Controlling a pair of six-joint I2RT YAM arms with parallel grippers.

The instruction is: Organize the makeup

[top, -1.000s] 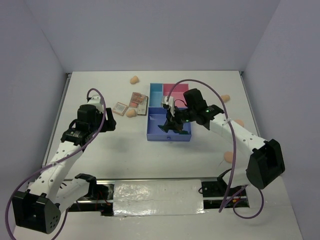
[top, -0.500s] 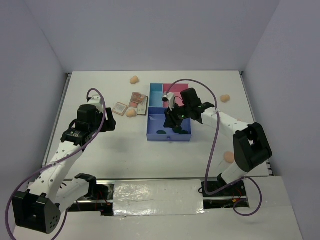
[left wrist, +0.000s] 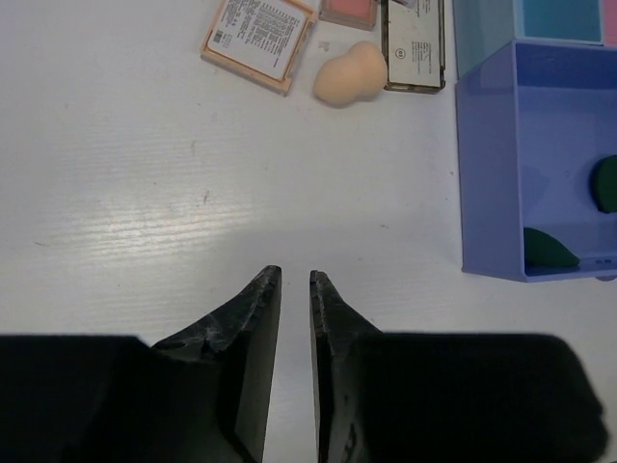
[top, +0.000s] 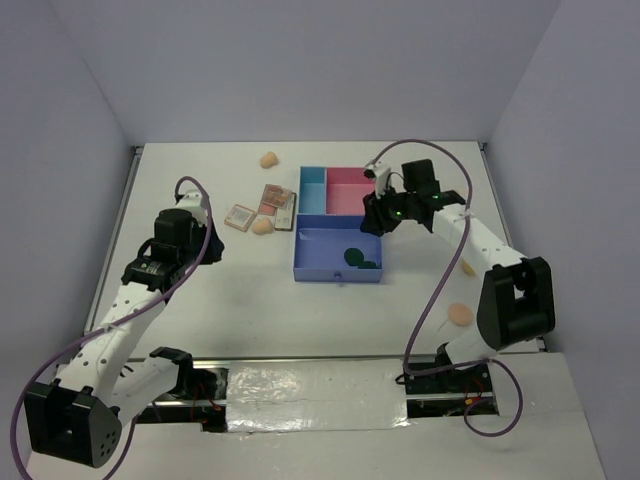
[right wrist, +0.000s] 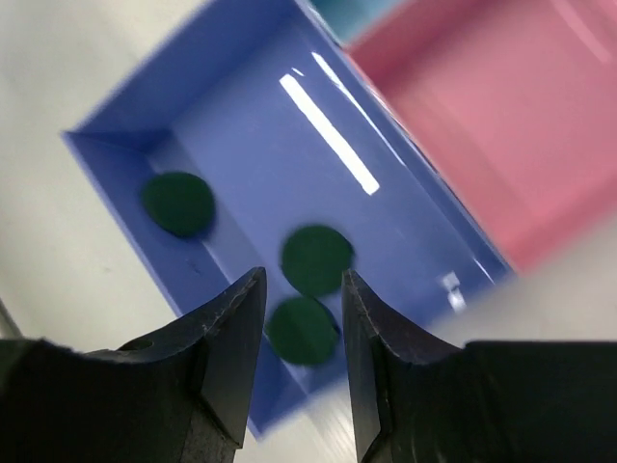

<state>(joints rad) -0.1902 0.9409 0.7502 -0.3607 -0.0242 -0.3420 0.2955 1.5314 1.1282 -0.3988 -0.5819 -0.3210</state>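
Right claw (right wrist: 301, 280): open and empty, hanging over the tray's (top: 338, 274) large violet compartment, close to its right wall. Three green discs (right wrist: 178, 203) lie flat on that compartment's floor, and none touches the claw. A second ago this claw was shut and down inside the same compartment. It has since parted its jaws and lifted away toward the tray's pink section. Judgement: a disc has been let go where it belongs, so this placement looks finished.

Left claw (left wrist: 287, 278): jaws drawn to a narrow slit with nothing between them, low over the table (top: 250, 300) left of the tray. Its arm has not shifted since the earlier frame, only the jaws have narrowed.

Outstanding: a sponge (left wrist: 349, 74) and palettes (left wrist: 258, 31) lie just left of the tray. More sponges sit farther out, one beyond the tray's far-left corner and one off its near right. Sorting appears only partly done.
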